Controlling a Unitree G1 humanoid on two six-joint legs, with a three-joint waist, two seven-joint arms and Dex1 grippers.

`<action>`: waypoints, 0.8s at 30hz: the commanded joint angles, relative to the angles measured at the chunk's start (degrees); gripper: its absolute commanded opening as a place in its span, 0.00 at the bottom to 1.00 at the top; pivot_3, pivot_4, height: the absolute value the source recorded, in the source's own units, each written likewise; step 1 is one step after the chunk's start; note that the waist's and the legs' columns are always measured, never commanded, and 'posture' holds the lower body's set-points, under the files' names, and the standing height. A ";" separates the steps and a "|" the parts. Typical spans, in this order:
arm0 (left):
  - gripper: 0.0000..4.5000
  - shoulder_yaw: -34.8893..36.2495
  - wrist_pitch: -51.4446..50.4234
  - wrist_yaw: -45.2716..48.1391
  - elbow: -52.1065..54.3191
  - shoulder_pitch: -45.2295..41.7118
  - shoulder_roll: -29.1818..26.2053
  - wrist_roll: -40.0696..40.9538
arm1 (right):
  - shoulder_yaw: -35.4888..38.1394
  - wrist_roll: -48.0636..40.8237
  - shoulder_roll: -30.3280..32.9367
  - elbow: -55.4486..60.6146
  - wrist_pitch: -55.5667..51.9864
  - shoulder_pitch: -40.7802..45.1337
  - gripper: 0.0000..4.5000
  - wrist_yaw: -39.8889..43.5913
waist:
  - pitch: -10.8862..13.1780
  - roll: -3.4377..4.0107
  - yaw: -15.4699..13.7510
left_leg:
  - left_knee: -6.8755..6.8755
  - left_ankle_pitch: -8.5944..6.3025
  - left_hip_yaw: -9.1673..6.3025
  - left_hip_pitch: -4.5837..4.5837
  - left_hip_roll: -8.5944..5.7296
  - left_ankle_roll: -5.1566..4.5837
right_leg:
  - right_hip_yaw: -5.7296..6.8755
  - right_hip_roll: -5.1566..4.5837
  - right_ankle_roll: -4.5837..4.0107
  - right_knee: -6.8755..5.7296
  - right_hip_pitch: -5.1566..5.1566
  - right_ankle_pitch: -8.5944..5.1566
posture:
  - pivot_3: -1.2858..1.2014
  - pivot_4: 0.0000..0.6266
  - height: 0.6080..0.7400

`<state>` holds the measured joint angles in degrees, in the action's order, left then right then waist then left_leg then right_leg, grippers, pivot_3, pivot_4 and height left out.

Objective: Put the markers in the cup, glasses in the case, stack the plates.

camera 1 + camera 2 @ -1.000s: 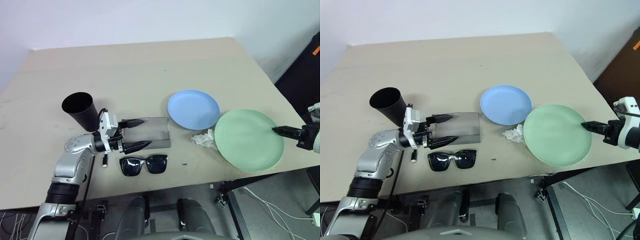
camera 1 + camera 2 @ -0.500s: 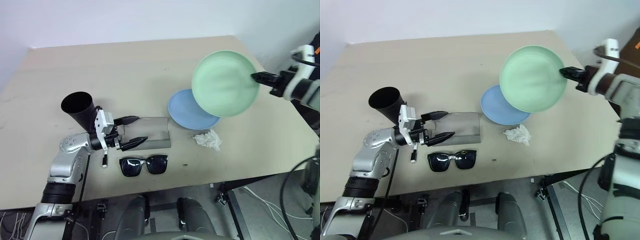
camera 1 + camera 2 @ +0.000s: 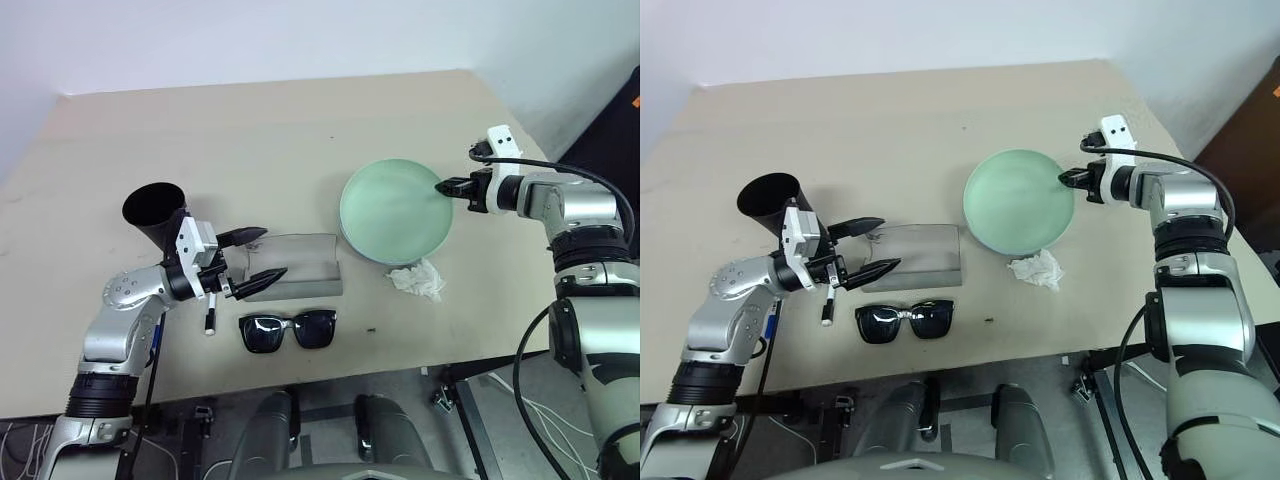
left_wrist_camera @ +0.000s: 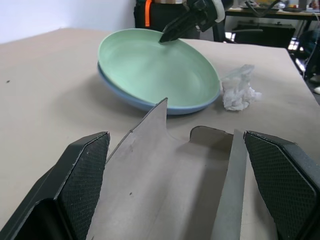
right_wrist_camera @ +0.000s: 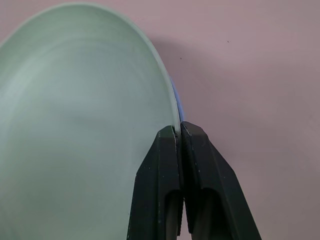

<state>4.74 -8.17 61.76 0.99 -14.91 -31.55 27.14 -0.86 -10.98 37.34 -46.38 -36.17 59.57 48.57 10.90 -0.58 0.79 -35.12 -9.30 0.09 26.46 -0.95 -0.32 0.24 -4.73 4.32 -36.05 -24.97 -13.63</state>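
Moved: mint plate (image 3: pixel 392 211), from lower right to centre right, now atop blue plate (image 4: pixel 150 105). Right gripper (image 3: pixel 443 187) pinches its rim, fingers closed. Left gripper (image 3: pixel 262 254) spread wide, empty, by case (image 3: pixel 295 265). Light, stiff, slick; you should keep hold at the rim.

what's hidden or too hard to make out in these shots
- Blue plate: covered by the green plate in the head views; only a rim sliver shows in the left wrist view.
- Markers: one partly behind the left claw; cap colour too small to tell. Whether the other is in the cup can't be seen.
- Case: near end hidden by that claw.
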 commanded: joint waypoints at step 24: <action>1.00 1.79 1.35 0.91 0.54 -0.02 -0.81 1.00 | 8.10 -21.20 13.16 56.24 -12.50 -34.72 0.99 18.38 | -0.01 -0.01 0.02 | -0.14 -0.10 0.01 -0.29 0.12 0.13 | 0.02 -0.02 0.08 -0.03 0.34 0.03 | 0.52 0.24 0.96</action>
<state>5.49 -7.88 62.31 1.01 -14.33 -31.84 27.55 6.10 -30.72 49.17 6.10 -48.72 25.68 66.34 10.89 -0.59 0.81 -35.25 -9.40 0.10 26.14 -0.79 -0.19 0.27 -4.73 4.39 -36.08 -24.61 -13.60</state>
